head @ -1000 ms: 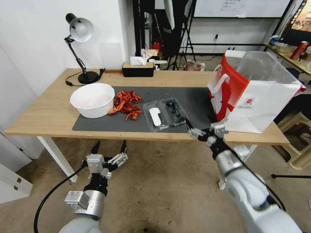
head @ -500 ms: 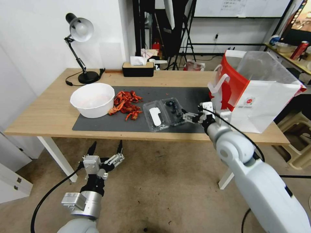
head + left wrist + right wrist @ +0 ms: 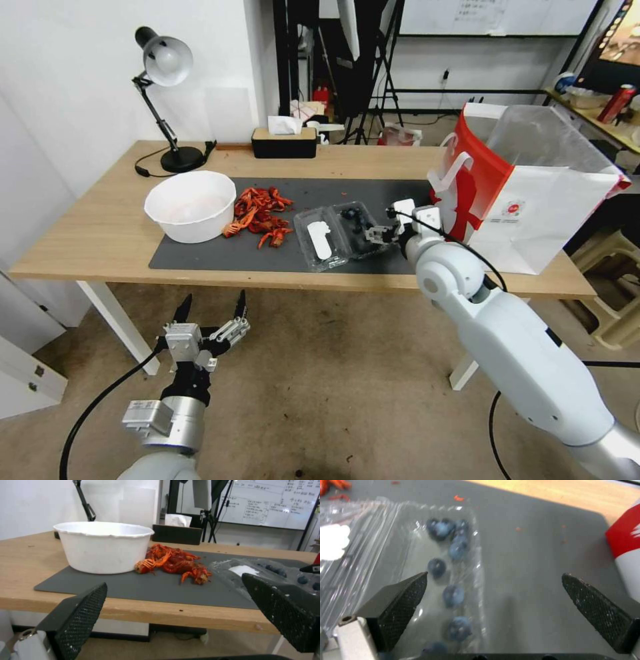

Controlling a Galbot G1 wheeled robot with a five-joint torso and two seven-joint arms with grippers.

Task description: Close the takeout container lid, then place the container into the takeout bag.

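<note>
On the grey mat (image 3: 220, 257), the takeout container (image 3: 360, 230) is seen lying open, its lid (image 3: 320, 240) flat beside it. The right gripper (image 3: 375, 235) is held wide over its edge. In front of the table, the left gripper (image 3: 210, 312) is spread.

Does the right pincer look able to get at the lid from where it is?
Probably yes: the right pincer is open over the container, and the lid lies flat with nothing between.
</note>
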